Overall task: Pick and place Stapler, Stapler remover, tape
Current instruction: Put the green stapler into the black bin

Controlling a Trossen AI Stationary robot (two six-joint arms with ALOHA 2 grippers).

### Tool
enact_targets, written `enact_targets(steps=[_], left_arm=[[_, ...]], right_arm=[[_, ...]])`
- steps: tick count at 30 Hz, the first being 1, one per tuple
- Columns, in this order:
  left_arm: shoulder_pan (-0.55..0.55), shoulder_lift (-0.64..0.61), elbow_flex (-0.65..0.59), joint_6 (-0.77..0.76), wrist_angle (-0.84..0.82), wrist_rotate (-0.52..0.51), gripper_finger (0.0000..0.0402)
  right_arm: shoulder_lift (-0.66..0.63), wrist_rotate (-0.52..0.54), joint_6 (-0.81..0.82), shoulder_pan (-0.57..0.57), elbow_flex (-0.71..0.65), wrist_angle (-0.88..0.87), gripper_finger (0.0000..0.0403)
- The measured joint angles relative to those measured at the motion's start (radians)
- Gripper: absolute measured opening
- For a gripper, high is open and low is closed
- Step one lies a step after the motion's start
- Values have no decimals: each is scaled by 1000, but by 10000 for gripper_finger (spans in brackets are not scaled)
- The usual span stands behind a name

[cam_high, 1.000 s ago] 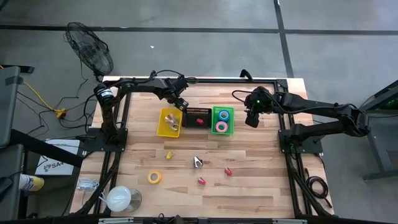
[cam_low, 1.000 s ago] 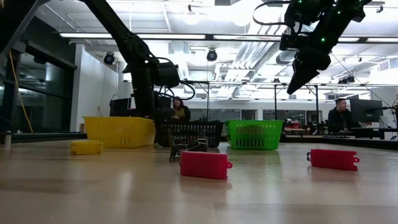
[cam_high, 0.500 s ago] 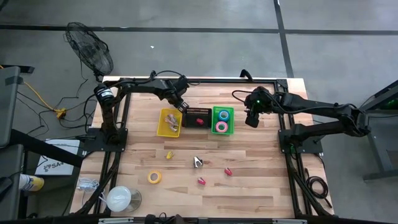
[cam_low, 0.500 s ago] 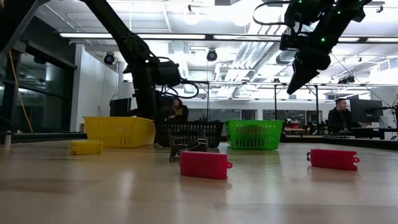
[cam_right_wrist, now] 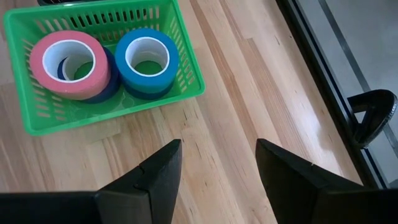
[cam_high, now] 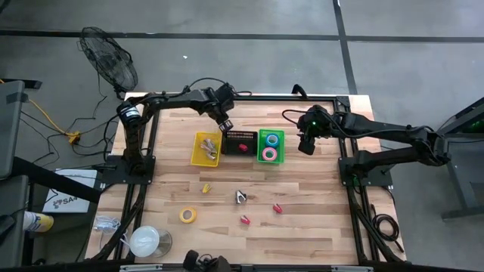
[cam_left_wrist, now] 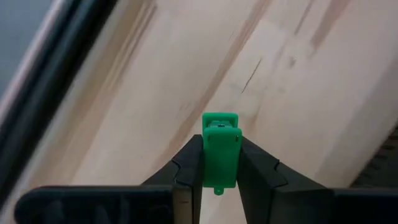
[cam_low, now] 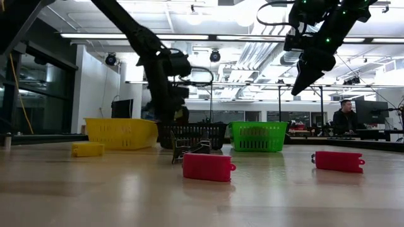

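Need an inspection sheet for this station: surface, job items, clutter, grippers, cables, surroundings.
Surface: wooden table, bare boards.
Job's things: green bin holds pink tape and blue tape; yellow bin and black bin beside it; yellow tape, two red staplers and a yellow stapler loose on the table.
Clutter: large white roll at the table's corner.
Grippers: left gripper shut on green stapler near the black bin; right gripper open, beside the green bin.
Cables: yellow cord on the floor.
Surroundings: fan; seated person.
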Motion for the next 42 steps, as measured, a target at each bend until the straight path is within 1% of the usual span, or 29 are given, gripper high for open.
enact_targets(steps=[2,9,13,16,27,37,42], left_arm=[[-1,0,41,35,-49,0,65],[-1,-2,171,145,-298,8,63],[-17,-2,206,175,-431,22,63],[-37,-3,209,182,-500,30,63],[-139,-4,209,179,-592,48,63],[-223,-5,210,124,-745,45,63],[-261,-5,210,98,-745,20,71]], right_arm=[[0,0,0,0,0,0,197],[0,0,0,0,-1,-5,197],[0,0,0,0,-1,-5,197],[0,0,0,0,-1,-5,197],[0,0,0,0,-1,-4,197],[0,0,0,0,-1,-4,197],[0,0,0,0,-1,-4,197]])
